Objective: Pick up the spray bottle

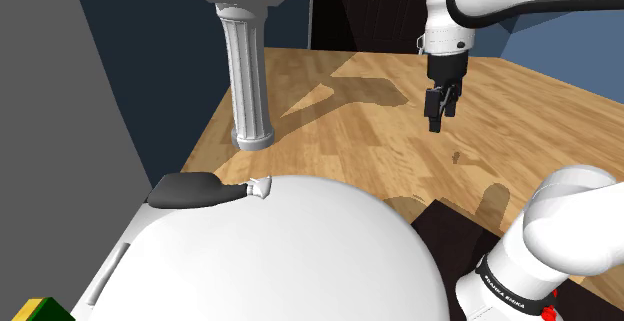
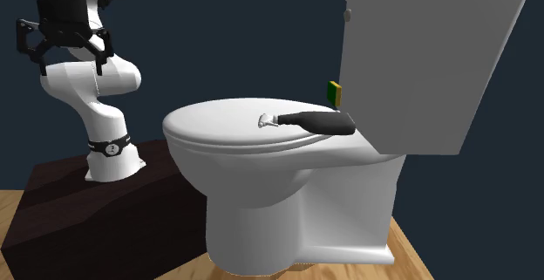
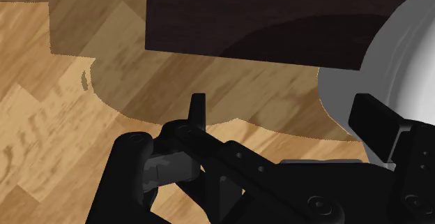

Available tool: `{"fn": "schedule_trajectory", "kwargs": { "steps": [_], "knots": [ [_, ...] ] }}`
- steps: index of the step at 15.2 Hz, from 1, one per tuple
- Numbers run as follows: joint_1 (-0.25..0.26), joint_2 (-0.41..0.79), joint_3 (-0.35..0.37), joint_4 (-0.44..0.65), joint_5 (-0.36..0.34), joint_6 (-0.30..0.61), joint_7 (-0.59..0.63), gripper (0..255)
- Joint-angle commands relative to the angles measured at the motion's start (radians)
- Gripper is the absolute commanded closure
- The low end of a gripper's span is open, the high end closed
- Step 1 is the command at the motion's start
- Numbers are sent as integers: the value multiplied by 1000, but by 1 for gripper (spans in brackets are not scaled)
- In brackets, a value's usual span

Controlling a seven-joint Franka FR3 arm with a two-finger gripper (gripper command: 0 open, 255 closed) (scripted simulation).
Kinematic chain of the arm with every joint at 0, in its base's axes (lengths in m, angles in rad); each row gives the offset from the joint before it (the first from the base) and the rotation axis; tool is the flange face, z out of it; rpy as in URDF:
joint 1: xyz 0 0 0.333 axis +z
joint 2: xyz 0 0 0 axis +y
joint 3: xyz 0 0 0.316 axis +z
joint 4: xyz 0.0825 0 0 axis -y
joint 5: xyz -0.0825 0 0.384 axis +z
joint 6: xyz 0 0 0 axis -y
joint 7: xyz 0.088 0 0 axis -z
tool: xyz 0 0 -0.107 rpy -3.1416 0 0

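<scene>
The spray bottle (image 1: 192, 191) lies on its side on the closed white toilet lid (image 1: 300, 259), dark body toward the tank, white nozzle (image 1: 260, 185) toward the lid's front. In the second exterior view the bottle (image 2: 318, 122) rests at the lid's (image 2: 218, 126) rear, close to the tank. My gripper (image 1: 437, 114) hangs high over the wooden floor, well away from the bottle and beyond the toilet. In the wrist view the gripper (image 3: 284, 109) is open, its black fingers (image 3: 199, 107) apart with nothing between them, above floor and the toilet's curved side (image 3: 411, 48).
A white pedestal column (image 1: 250, 79) stands on the wooden floor (image 1: 340, 119) at the shoulder view's left. The grey tank (image 2: 427, 51) rises behind the lid, with a green and yellow block (image 2: 334, 94) beside it. The dark stand (image 2: 70, 191) sits next to the toilet.
</scene>
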Motion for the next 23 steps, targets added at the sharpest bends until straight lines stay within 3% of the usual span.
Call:
{"fn": "schedule_trajectory", "kwargs": {
  "steps": [1, 13, 23],
  "knots": [
    [0, 0, 0, 0, 0, 0, 0, 0],
    [126, 295, 119, 108, 144, 230, 47, 0],
    [210, 561, 218, 293, 200, 362, 74, 0]
  ]
}}
